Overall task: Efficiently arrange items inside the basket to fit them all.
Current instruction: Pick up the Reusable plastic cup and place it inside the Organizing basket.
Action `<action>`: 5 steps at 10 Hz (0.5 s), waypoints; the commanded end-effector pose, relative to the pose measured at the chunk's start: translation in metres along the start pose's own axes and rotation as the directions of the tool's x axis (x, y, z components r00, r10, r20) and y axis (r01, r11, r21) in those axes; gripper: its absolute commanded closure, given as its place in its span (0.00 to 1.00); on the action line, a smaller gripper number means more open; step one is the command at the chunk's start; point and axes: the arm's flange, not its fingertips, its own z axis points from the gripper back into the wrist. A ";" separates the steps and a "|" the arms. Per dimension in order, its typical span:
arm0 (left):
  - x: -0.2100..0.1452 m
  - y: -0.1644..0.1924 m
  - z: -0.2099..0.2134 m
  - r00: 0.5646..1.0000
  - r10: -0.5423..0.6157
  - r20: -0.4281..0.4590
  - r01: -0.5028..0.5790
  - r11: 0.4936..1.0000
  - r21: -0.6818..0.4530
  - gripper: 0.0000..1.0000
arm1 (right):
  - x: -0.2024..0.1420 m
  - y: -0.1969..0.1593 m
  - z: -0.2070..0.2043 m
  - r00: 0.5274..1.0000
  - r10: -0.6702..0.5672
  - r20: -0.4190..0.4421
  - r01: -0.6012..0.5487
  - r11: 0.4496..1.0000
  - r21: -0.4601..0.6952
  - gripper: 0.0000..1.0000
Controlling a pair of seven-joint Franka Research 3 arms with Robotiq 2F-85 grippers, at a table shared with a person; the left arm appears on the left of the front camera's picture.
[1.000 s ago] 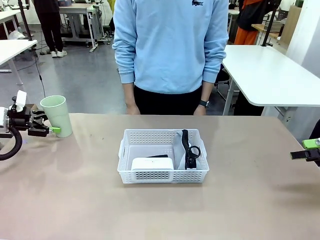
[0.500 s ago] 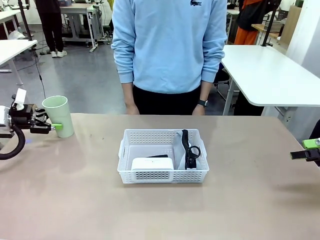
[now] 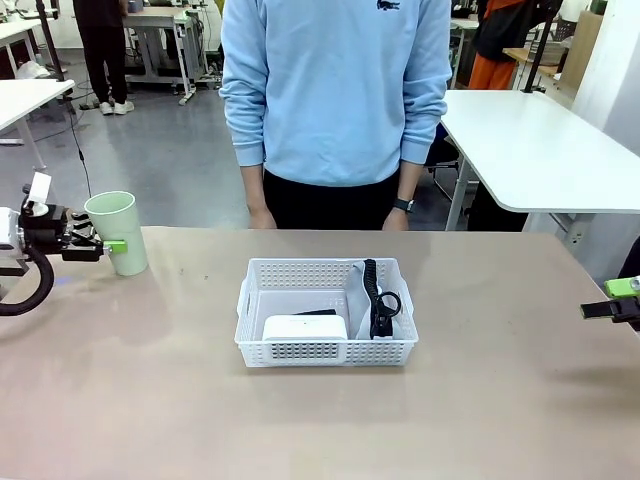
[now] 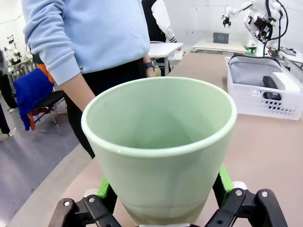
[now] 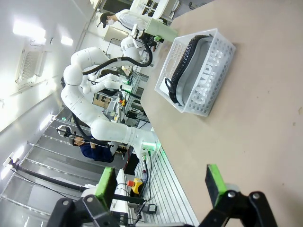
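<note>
From the front, the white basket [image 3: 326, 312] sits mid-tabletop holding the white screen device [image 3: 304, 327], black stapler [image 3: 318, 312] and grey pouch [image 3: 368, 300], while the pale green cup [image 3: 117, 232] stands near the far left edge. In the left wrist view, the left gripper [image 4: 161, 189] has its fingers spread wide around the cup's base. In the right wrist view, the right gripper [image 5: 161, 182] hangs wide and empty over bare tabletop, well apart from the basket.

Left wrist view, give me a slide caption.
Open left gripper straddles the pale green cup; basket beyond.
</note>
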 end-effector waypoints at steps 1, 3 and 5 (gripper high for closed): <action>0.003 0.005 -0.001 0.999 0.011 0.030 -0.011 1.000 -0.009 0.00 | -0.004 0.000 -0.001 1.000 0.022 0.001 -0.022 1.000 -0.012 0.00; 0.004 0.008 -0.002 0.999 0.025 0.043 -0.025 1.000 0.004 0.00 | -0.004 0.000 -0.001 1.000 0.022 0.001 -0.022 1.000 -0.012 0.00; 0.005 0.008 -0.003 0.999 0.017 0.038 -0.016 1.000 -0.005 0.58 | -0.004 0.000 -0.001 1.000 0.022 0.001 -0.022 1.000 -0.012 0.00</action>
